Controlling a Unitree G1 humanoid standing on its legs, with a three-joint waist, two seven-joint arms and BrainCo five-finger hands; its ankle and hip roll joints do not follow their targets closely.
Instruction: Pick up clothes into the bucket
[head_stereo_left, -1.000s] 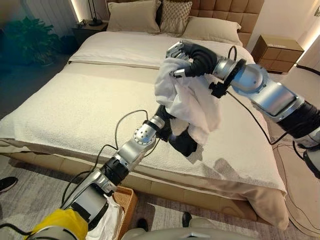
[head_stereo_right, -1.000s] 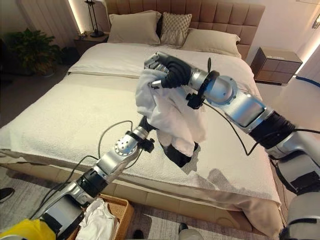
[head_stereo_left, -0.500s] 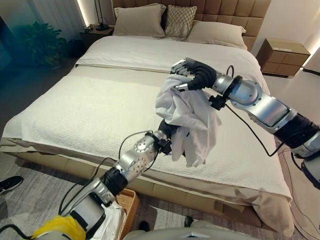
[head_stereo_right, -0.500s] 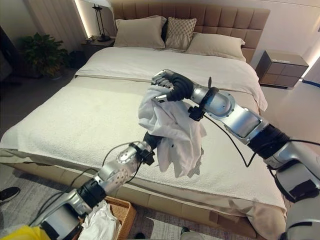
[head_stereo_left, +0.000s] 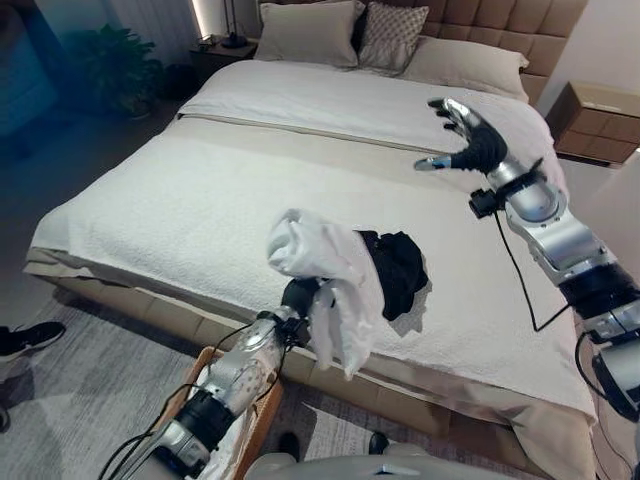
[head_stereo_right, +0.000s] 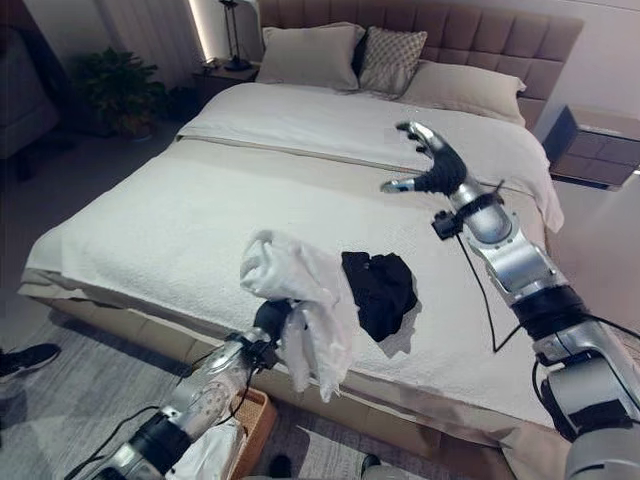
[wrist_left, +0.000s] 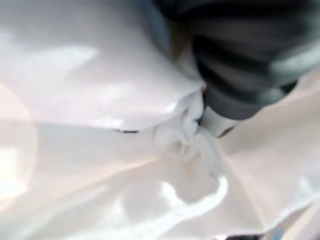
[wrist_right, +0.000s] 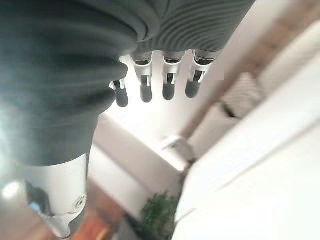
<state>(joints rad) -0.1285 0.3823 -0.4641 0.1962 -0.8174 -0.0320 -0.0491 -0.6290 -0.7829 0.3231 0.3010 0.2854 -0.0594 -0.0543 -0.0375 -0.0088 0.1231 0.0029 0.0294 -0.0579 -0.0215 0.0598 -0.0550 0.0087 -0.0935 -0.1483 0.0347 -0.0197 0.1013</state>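
Note:
A white garment (head_stereo_left: 325, 265) hangs bunched over my left hand (head_stereo_left: 297, 296) above the near edge of the bed (head_stereo_left: 190, 200). In the left wrist view the white garment (wrist_left: 125, 165) is gathered tight against a finger (wrist_left: 216, 121). A black garment (head_stereo_left: 398, 268) lies crumpled on the bedspread just behind it. My right hand (head_stereo_left: 466, 140) is raised over the far right of the bed, its fingers (wrist_right: 155, 82) straight and spread, holding nothing. The wicker basket (head_stereo_right: 256, 412) stands on the floor below my left arm, with white cloth (head_stereo_right: 205, 450) in it.
Pillows (head_stereo_left: 305, 32) line the padded headboard. A nightstand (head_stereo_left: 600, 110) stands at the right, a potted plant (head_stereo_left: 120, 65) and a lamp table at the far left. A person's shoe (head_stereo_left: 18, 341) rests on the floor at the left.
My right hand let go of the white garment and swung away to the right. My left hand now carries it, drawn back toward the bed's near edge. The black garment lies uncovered.

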